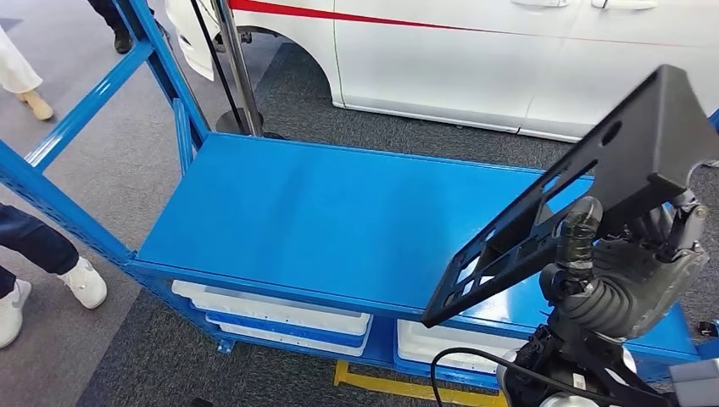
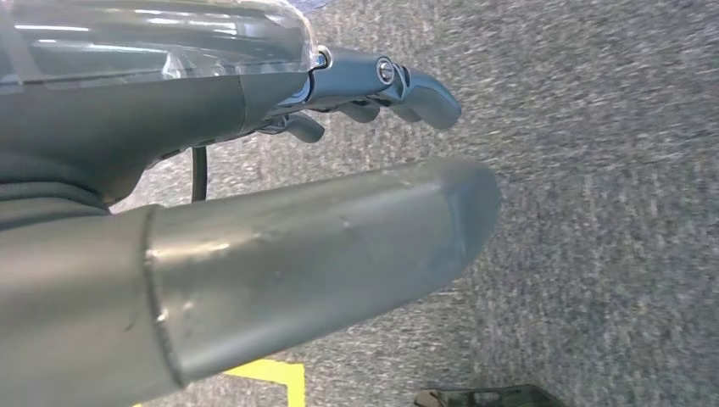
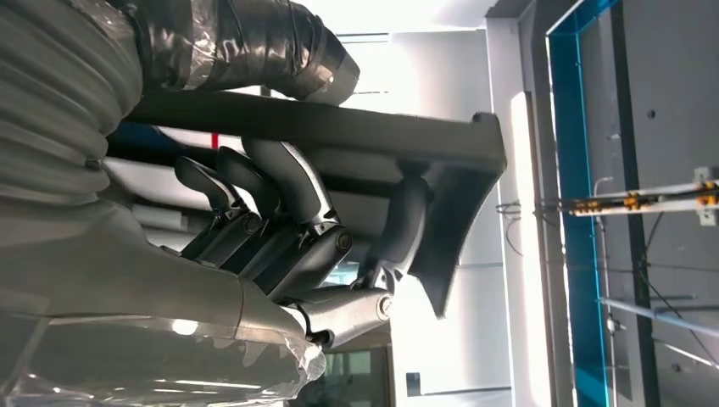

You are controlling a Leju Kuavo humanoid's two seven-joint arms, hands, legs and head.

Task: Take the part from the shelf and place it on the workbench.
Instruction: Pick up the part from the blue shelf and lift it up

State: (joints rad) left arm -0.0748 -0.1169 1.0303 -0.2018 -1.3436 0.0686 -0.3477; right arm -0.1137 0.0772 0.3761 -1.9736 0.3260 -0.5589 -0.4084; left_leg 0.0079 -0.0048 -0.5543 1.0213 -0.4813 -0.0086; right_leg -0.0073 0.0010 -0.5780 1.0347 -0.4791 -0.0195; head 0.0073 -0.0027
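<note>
1. One part, a black perforated metal bracket (image 1: 585, 195), sits at the right of the head view, tilted up above the right end of the blue shelf board (image 1: 339, 220) and touching nothing but the hand.
2. One right hand (image 1: 632, 254) grips it at the lower right of that view: the taped thumb (image 3: 254, 47) presses one face of the plate and the dark fingers (image 3: 271, 195) curl against the other.
3. One left hand (image 2: 373, 85) hangs over grey carpet in the left wrist view, fingers loosely apart and holding nothing.
4. The step in hand looks like the carry: the bracket is already off the shelf and not yet set down. No workbench is visible, so the next move probably calls for turning away from the rack while keeping the pinch firm on the slanted plate.
5. White bins (image 1: 271, 309) lie on the lower level, at bottom centre.
6. One white car (image 1: 509, 59) stands along the top of the frame.
7. Four shoes of bystanders show at the left edge and upper left.
</note>
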